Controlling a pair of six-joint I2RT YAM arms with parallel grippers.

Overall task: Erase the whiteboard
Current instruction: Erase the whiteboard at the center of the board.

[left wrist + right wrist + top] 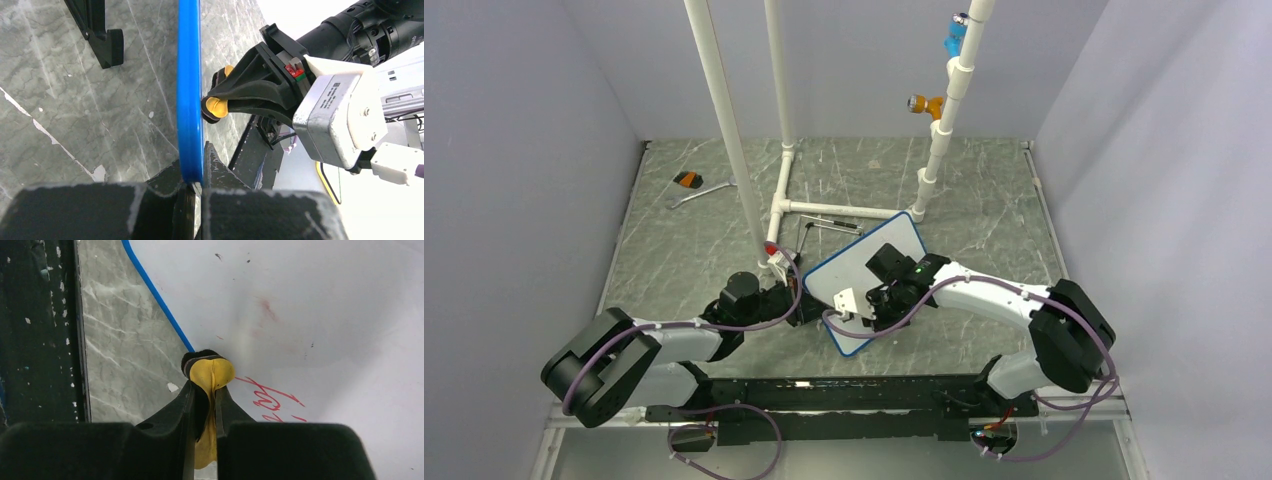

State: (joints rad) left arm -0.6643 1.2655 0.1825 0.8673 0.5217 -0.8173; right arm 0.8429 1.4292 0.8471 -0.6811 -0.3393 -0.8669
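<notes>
The whiteboard (864, 275), white with a thin blue frame, stands tilted on the table centre. My left gripper (799, 305) is shut on its blue edge (190, 100) at the left side. My right gripper (876, 300) is shut on a small yellow and black eraser (207, 371) and presses it against the white face near the lower left edge. Red handwriting (270, 400) shows just right of the eraser, with faint red smears (265, 307) above it. In the left wrist view the eraser (216, 106) touches the board beside the frame.
White PVC pipes (724, 130) rise behind the board, with a base bar (834, 208) on the table. A wrench (699, 192) and an orange-black object (688, 179) lie at the far left. A black board foot (102, 35) stands on the marble surface. Grey walls enclose the table.
</notes>
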